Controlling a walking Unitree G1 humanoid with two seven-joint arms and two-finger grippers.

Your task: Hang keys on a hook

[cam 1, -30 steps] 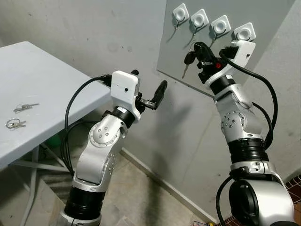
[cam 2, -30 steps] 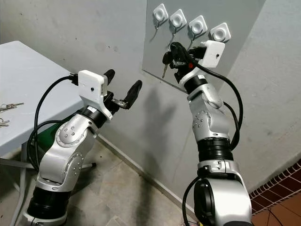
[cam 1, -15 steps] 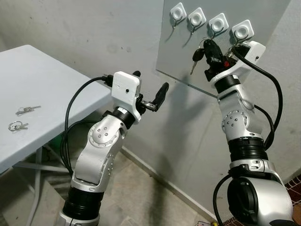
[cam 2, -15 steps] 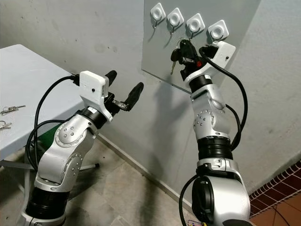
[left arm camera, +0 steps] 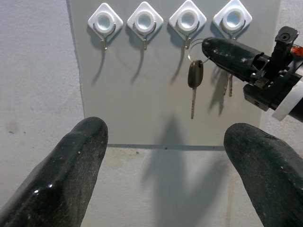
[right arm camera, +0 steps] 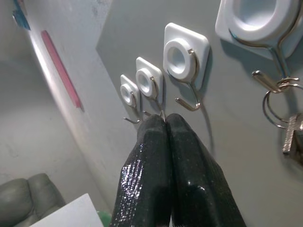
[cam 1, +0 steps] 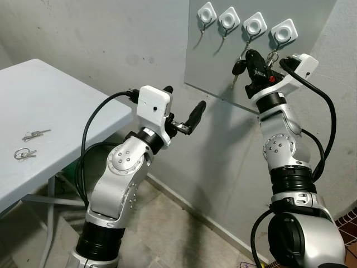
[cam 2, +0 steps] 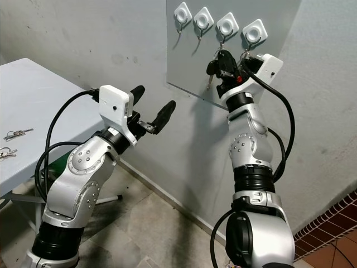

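Observation:
A grey wall panel [cam 1: 215,67] carries a row of white hooks. My right gripper [cam 1: 252,56] is raised just under the third hook [left arm camera: 188,19], shut on the ring of a black-headed key [left arm camera: 194,75] that dangles against the panel. From the right wrist view, the fingers [right arm camera: 165,142] are pressed together below that hook [right arm camera: 182,59]. Another set of keys [left arm camera: 229,85] hangs on the fourth hook [cam 1: 284,32]. My left gripper [cam 1: 183,100] is held open in mid-air, left of and below the panel, with nothing in it.
At the left stands a white folding table [cam 1: 61,95] with two more key sets [cam 1: 36,134] [cam 1: 22,153] lying on it. Plain grey wall runs behind both arms. Tiled floor lies below, and the first two hooks [cam 1: 206,12] [cam 1: 229,18] are bare.
My right gripper has carried the key rightward along the panel, from under the second hook to just under the third. The left arm has barely moved; the camera shifted slightly.

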